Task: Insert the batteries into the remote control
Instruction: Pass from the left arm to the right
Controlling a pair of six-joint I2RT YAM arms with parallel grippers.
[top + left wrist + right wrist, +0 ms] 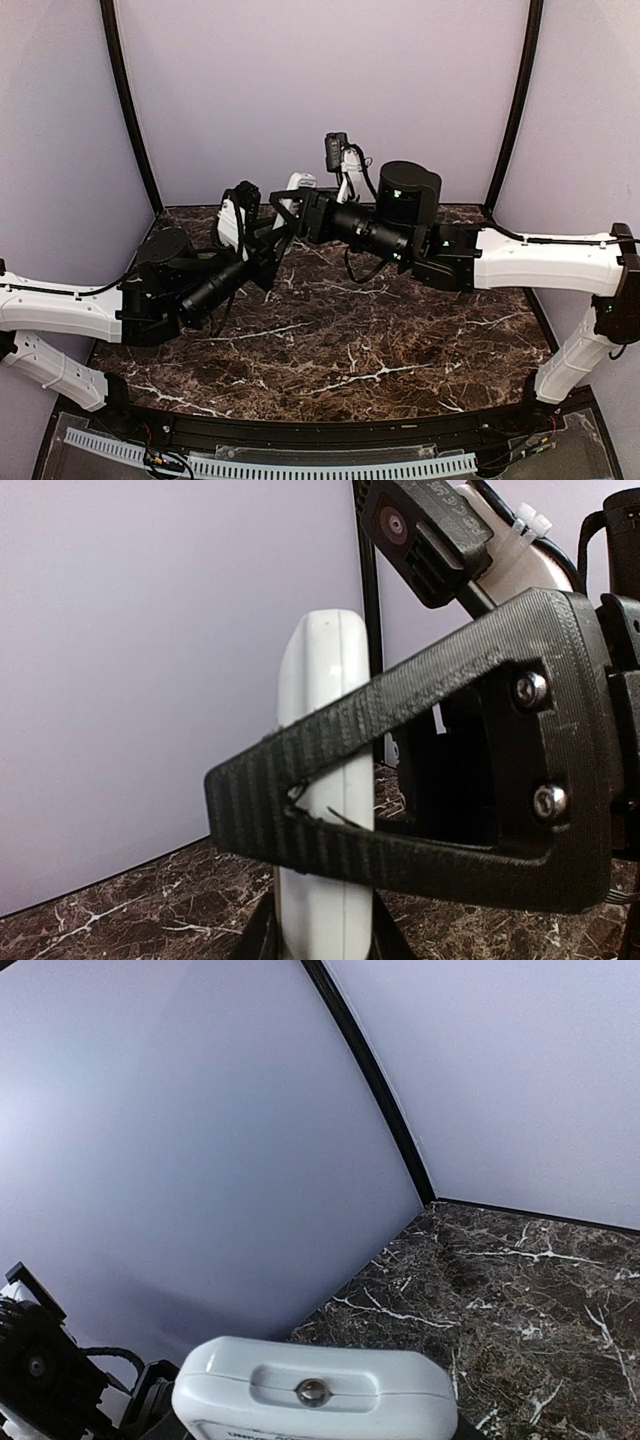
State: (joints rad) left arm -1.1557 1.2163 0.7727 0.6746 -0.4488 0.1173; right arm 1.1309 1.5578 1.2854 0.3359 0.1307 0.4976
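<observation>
The remote (300,183) is held upright in the air, in the upper centre of the top view, above the far part of the table (330,340). It is raised off the surface so that both arms can reach it.

In the left wrist view the remote (325,680) rises in the centre of the frame from between the dark fingers at the bottom edge. The left gripper (268,230) is therefore judged to be closed on its lower end and serves as the support.

The right gripper (290,205) is brought in from the right of the top view. One of its fingers (430,675) is laid across the front of the remote, touching it. The other finger is behind the remote, and this gripper is clamped on it.

In the right wrist view only the rounded end of the remote (315,1395) is seen, at the bottom centre, with a small emitter in it.

The bay is not shown in any view, and no batteries are seen. The remote is probably being turned or handed across so that its back can be reached. A slip between the two grips is the likely risk.
</observation>
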